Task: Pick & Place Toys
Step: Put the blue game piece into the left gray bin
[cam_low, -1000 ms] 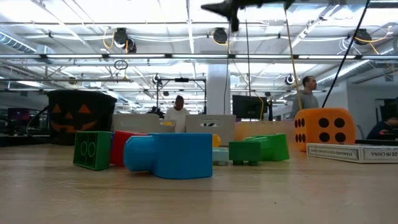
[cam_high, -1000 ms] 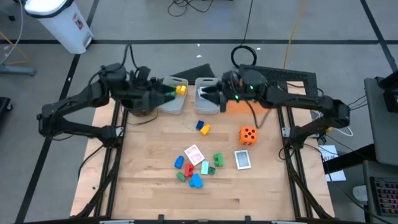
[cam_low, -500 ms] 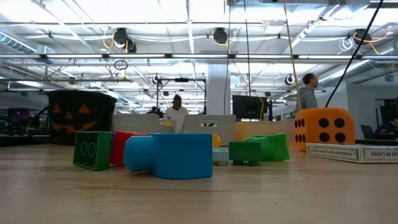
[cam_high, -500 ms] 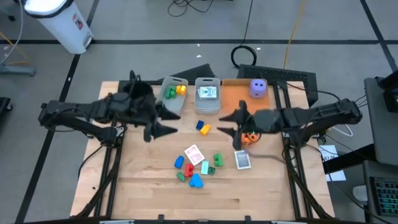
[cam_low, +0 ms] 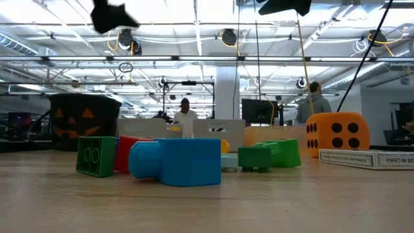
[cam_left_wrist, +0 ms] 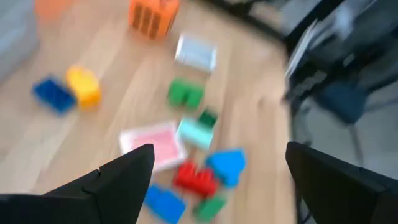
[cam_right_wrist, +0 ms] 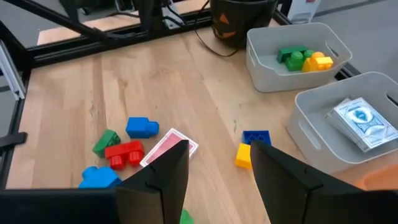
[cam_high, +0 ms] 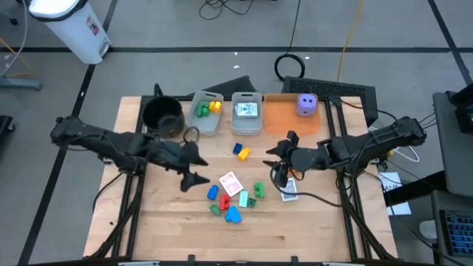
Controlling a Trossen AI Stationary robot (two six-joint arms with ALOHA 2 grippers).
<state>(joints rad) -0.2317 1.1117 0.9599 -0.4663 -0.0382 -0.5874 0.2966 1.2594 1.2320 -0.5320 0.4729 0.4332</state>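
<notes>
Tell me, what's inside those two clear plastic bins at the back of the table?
The left clear plastic bin holds green blocks and a yellow block. The other bin holds a deck of playing cards. Anything beneath the cards is hidden.

"IN CHINA" on card box (cam_low: pixel 367 158)

Bare table (cam_high: pixel 177 229) offered along near edge and down left side; free passage there. Centre blocked by cluster of blocks (cam_high: pixel 233 199) with pink card (cam_high: pixel 230 182) among them. Blue and yellow blocks (cam_high: pixel 241 151) set apart, between cluster and bins. Far edge closed off by black pot (cam_high: pixel 162 115), two clear bins (cam_high: pixel 247 124) and orange tray (cam_high: pixel 284 114) bearing purple die (cam_high: pixel 307 105). Space above cluster flanked by left hand (cam_high: pixel 191 167) and right hand (cam_high: pixel 281 160), both raised above table. Card (cam_high: pixel 289 192) partly covered by right hand.
</notes>
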